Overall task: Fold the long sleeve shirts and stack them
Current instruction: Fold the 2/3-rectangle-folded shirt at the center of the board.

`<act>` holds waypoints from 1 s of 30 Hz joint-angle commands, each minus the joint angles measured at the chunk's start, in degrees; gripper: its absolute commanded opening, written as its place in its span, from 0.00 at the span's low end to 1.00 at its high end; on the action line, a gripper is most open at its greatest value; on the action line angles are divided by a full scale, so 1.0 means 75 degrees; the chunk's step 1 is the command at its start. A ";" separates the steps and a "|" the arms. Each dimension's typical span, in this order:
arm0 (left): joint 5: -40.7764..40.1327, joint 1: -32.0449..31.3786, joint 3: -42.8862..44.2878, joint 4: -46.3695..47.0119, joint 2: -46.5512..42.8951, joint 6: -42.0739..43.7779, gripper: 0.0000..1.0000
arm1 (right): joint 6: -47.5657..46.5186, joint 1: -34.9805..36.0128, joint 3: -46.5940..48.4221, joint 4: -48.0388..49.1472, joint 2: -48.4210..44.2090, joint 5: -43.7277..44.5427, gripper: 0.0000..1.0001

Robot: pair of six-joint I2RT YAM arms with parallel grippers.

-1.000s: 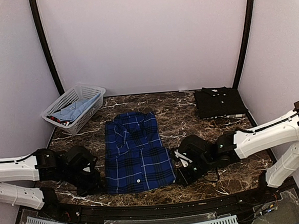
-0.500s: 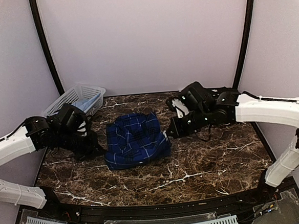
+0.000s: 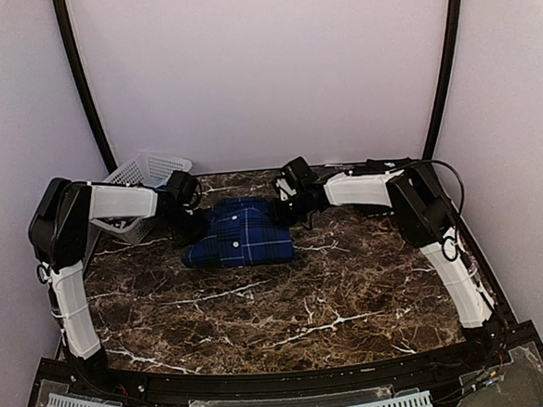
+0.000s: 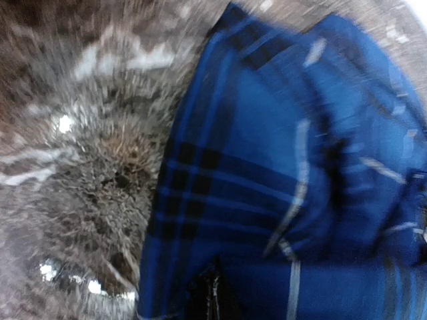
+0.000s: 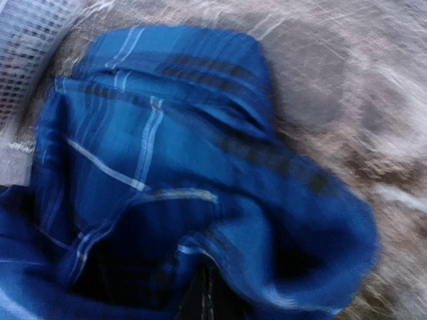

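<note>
The blue plaid shirt (image 3: 238,234) lies folded over on itself at the back middle of the marble table (image 3: 306,303). My left gripper (image 3: 188,220) is shut on the shirt's left edge. My right gripper (image 3: 287,212) is shut on its right edge. In the left wrist view the plaid cloth (image 4: 280,167) fills the right part of the frame and the dark shut fingertips (image 4: 212,297) pinch it. In the right wrist view the bunched cloth (image 5: 167,147) wraps over the shut fingertips (image 5: 207,297). The black shirt is almost wholly hidden behind my right arm at the back right.
A white lattice basket (image 3: 143,168) stands at the back left, just behind my left arm; it also shows in the right wrist view (image 5: 27,47). Both arms stretch far across the table. Pale walls close in the back and sides.
Both grippers have carried the shirt's near hem away from the front edge to the far end, doubling the flat shirt over. The arms went from low and near to fully stretched out.
</note>
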 commanded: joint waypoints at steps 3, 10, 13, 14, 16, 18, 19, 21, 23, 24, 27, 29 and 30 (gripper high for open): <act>-0.0155 -0.0143 -0.0252 0.0438 0.0275 -0.0226 0.00 | 0.0228 0.0137 -0.0910 0.0580 -0.0170 -0.0484 0.00; -0.0101 -0.1328 -0.1674 0.0852 -0.0659 -0.1041 0.00 | 0.0331 0.0271 -0.4546 0.1539 -0.2427 -0.0177 0.00; -0.0120 -0.2154 -0.2705 0.0990 -0.1516 -0.1807 0.00 | 0.0451 0.0394 -0.5976 0.1815 -0.3485 -0.0116 0.00; -0.0156 -0.2349 -0.2866 0.0977 -0.1705 -0.1935 0.00 | 0.0492 0.0452 -0.6334 0.1855 -0.3830 -0.0043 0.00; -0.0366 -0.2846 -0.3157 0.0748 -0.2216 -0.2247 0.00 | 0.0521 0.0519 -0.6858 0.1794 -0.4585 0.0065 0.00; -0.0640 -0.3133 -0.3152 0.0430 -0.2630 -0.2395 0.00 | 0.0537 0.0573 -0.7125 0.1570 -0.5180 0.0319 0.00; -0.0784 -0.3209 -0.3148 0.0348 -0.2892 -0.2418 0.00 | 0.0542 0.0592 -0.7178 0.1471 -0.5459 0.0425 0.00; -0.0981 -0.3227 -0.3104 0.0164 -0.3243 -0.2390 0.00 | 0.0568 0.0608 -0.7259 0.1361 -0.5944 0.0580 0.00; -0.1163 -0.3231 -0.3001 -0.0023 -0.3518 -0.2341 0.00 | 0.0567 0.0628 -0.7230 0.1269 -0.6308 0.0714 0.00; -0.1275 -0.3234 -0.2909 -0.0137 -0.3591 -0.2313 0.00 | 0.0560 0.0628 -0.7206 0.1242 -0.6433 0.0799 0.00; -0.1420 -0.3233 -0.2734 -0.0236 -0.3861 -0.2112 0.00 | 0.0476 0.0629 -0.7042 0.1185 -0.6576 0.0995 0.00; -0.1530 -0.3229 -0.2561 -0.0254 -0.3908 -0.1902 0.00 | 0.0405 0.0635 -0.6874 0.1156 -0.6554 0.1038 0.00; -0.1566 -0.3219 -0.2424 -0.0300 -0.3868 -0.1842 0.00 | 0.0361 0.0635 -0.6774 0.1085 -0.6520 0.1046 0.00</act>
